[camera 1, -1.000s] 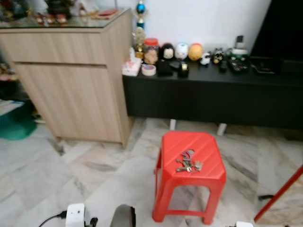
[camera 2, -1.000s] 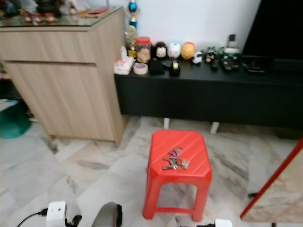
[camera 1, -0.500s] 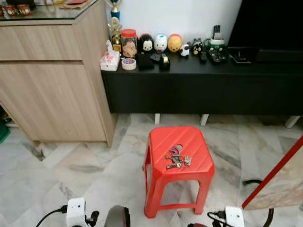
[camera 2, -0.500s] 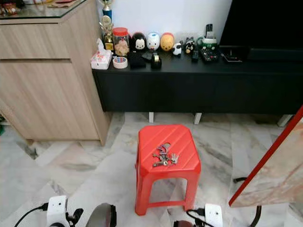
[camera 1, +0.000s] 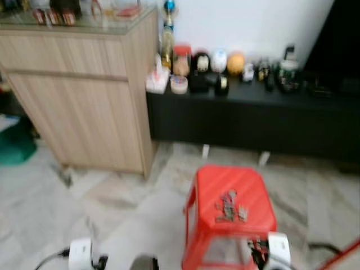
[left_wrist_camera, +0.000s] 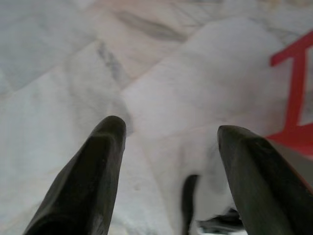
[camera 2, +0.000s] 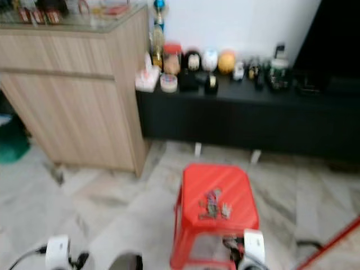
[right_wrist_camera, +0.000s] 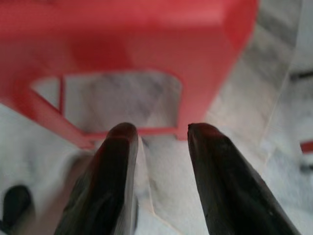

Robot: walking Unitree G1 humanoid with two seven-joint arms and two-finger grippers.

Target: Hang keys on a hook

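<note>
A bunch of keys [camera 1: 229, 207] lies on top of a red plastic stool [camera 1: 209, 181] on the marble floor, blurred in the eye views. My right wrist [camera 1: 277, 250] sits low at the stool's near right corner. In the right wrist view my right gripper [right_wrist_camera: 162, 129] is open, its fingers [right_wrist_camera: 117, 166] pointing at the stool's side [right_wrist_camera: 146, 44] and the floor under it, with nothing held. My left wrist [camera 1: 80, 254] hangs low on the left. My left gripper [left_wrist_camera: 171, 127] is open over bare floor, with a stool leg [left_wrist_camera: 296, 83] off to one side.
A light wooden cabinet [camera 1: 84, 95] stands at the back left. Beside it is a low black console [camera 1: 253, 121] carrying a jar, tape and small figurines [camera 1: 219, 61]. A green object [camera 1: 17, 149] sits at the far left. A red-edged board [camera 2: 337, 247] leans at the lower right.
The whole view has swung and blurred, so the camera moved. The stool now sits lower and nearer in frame, and my right wrist overlaps its near right corner.
</note>
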